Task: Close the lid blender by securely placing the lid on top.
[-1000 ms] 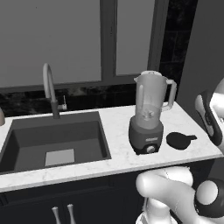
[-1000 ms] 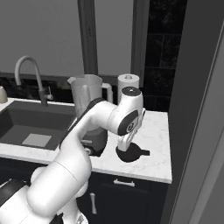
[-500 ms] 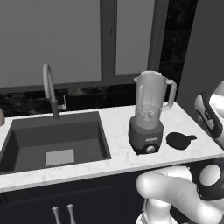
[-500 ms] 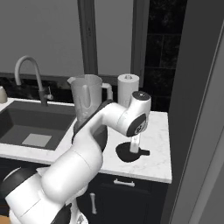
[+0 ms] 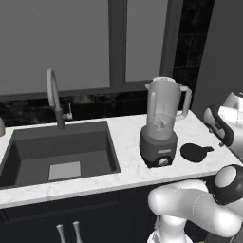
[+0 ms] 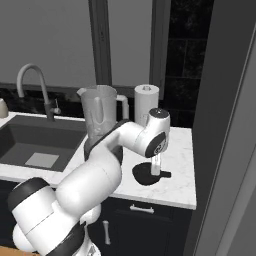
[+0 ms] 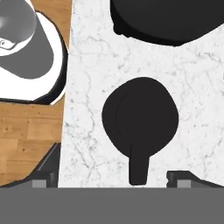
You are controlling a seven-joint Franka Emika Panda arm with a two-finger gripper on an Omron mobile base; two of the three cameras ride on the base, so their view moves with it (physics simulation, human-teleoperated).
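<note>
The blender (image 5: 161, 128) stands upright on the white marble bench (image 5: 128, 156), just right of the sink (image 5: 57, 152), its clear jar open at the top and its handle turned to the right. The lid (image 5: 194, 152) lies flat on the bench just right of the blender's dark base, near the front edge, with a short tab pointing right. In the right base view the lid (image 6: 145, 173) sits below the gripper (image 6: 156, 170), which hangs straight down over it; whether it touches the lid cannot be told. From the hand view the lid (image 7: 140, 120) is centred, apart from the blender's base (image 7: 170, 19), and the gripper's jaws are spread wide, one on each side of the tab, holding nothing. A curved faucet (image 5: 54, 97) rises behind the sink. A paper towel roll (image 6: 146, 102) stands behind the blender.
</note>
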